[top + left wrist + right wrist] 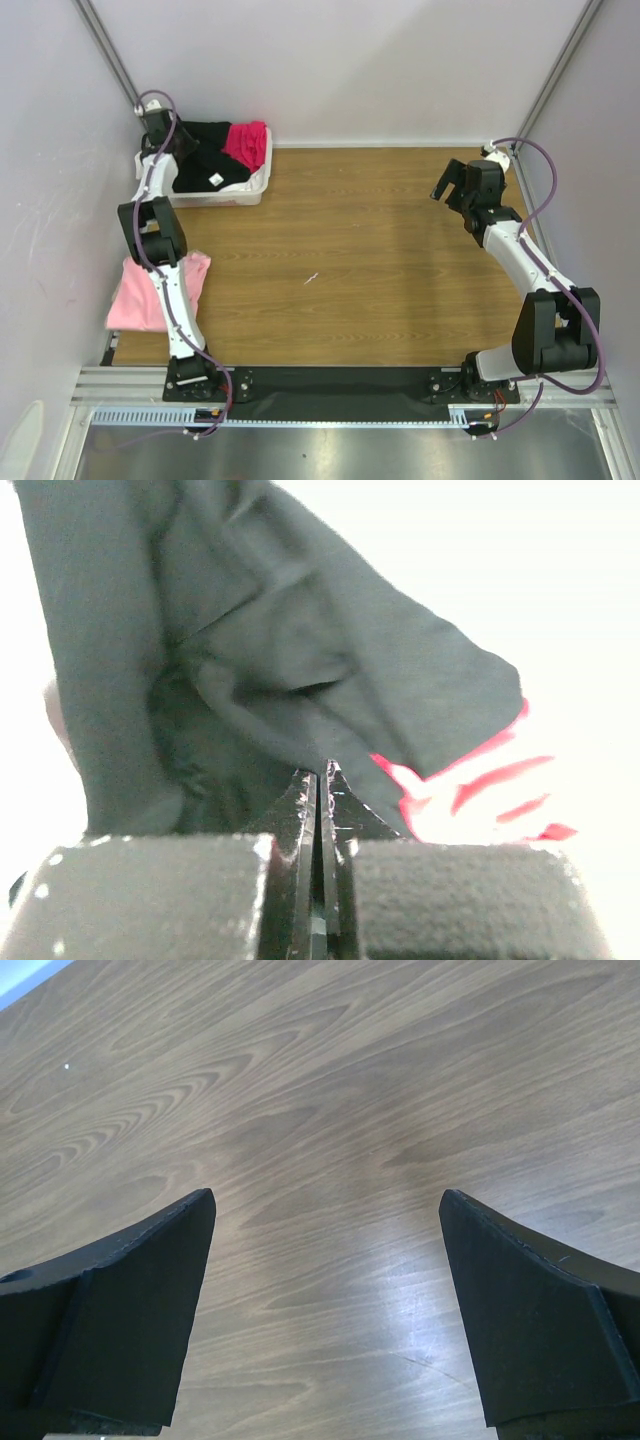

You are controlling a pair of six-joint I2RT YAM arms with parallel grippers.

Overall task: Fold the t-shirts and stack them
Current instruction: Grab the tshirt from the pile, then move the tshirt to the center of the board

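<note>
A wood-grain table (380, 260) sits between white walls. The left gripper (320, 772) is down in the bin (215, 197), jaws pinched tight and, by the look of it, nipping a fold of the black shirt (300, 630), which lies crumpled and limp at its tips. Just past that, to its right, is red cloth (470, 785). Well behind, by the arm's base, the pink shirt (140, 295) lies roughly folded. I'd say one is done and the black one not yet spread. Far across, the right gripper (325, 1200) gapes wide, holding nothing.
</note>
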